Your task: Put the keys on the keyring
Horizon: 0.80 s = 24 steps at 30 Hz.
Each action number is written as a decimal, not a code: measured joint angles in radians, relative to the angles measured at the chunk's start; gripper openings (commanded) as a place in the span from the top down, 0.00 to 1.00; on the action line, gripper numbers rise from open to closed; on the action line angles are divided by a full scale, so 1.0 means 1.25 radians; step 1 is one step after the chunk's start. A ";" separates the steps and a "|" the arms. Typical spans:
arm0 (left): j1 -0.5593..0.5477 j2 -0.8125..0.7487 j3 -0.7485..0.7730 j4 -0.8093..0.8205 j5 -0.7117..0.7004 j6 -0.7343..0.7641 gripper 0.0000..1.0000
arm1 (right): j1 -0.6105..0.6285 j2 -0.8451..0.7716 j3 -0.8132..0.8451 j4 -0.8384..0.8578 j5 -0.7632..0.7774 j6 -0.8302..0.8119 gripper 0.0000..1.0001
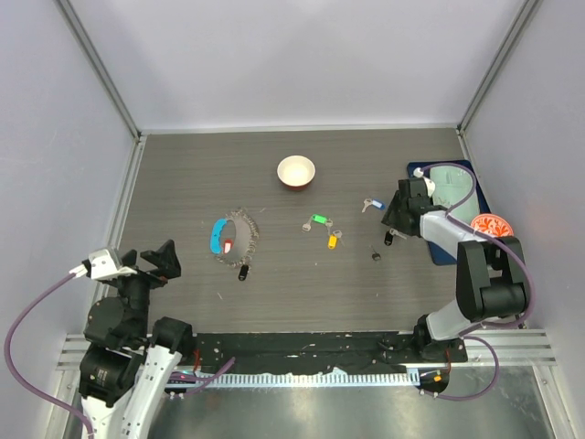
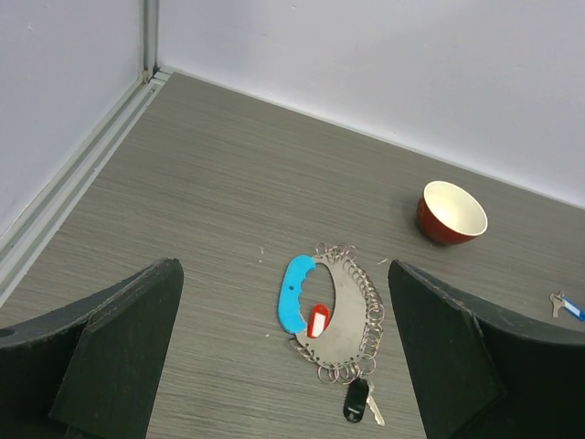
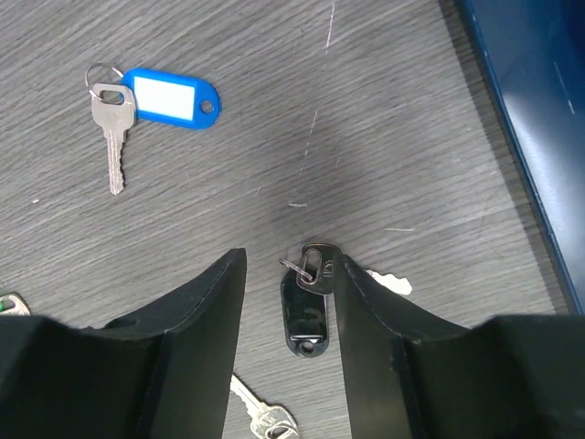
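BENCH SCENE: R hand [image 3: 288,265] sits low over the bench [image 1: 274,302] nr its right edge. Jaws are roughly half open and straddle a black-tag key [image 3: 304,315] lying flat on the surface. One finger [image 3: 366,329] is up against the tag, a gap shows on the other side, and nothing is gripped or lifted.

A blue-tag key [image 3: 169,96] lies apart from it toward the far edge. A plain key [image 3: 265,416] lies just on the near-edge side. The rim of a blue mat [image 3: 530,110] runs along the right edge.

Green-tag key [image 1: 317,219] and yellow-tag key [image 1: 335,240] rest close together nr bench ctr, well clear of both hands.

The keyring [image 2: 370,315] lies flat left of ctr, w/ its curved blue tag [image 2: 292,294] on the loop's left side and a red tag [image 2: 317,321] inside the loop. A second black-tag key [image 2: 356,400] lies at the loop's near end; can't tell if it is threaded on.

L hand [image 1: 151,259] hangs above the near-left corner, jaws spread fully wide, holding nothing. A red bowl [image 2: 452,212], white inside, stands nr the middle of the far edge.
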<state>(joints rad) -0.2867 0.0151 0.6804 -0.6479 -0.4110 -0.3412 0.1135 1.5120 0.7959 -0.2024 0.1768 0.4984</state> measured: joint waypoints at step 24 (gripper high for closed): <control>0.000 -0.004 0.000 0.001 0.016 0.008 0.00 | -0.002 0.042 0.010 0.017 -0.067 -0.022 0.60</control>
<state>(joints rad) -0.2867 0.0101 0.6800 -0.6472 -0.3912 -0.3313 0.1108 1.5650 0.8082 -0.1810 0.0925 0.4713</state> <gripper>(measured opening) 0.996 0.368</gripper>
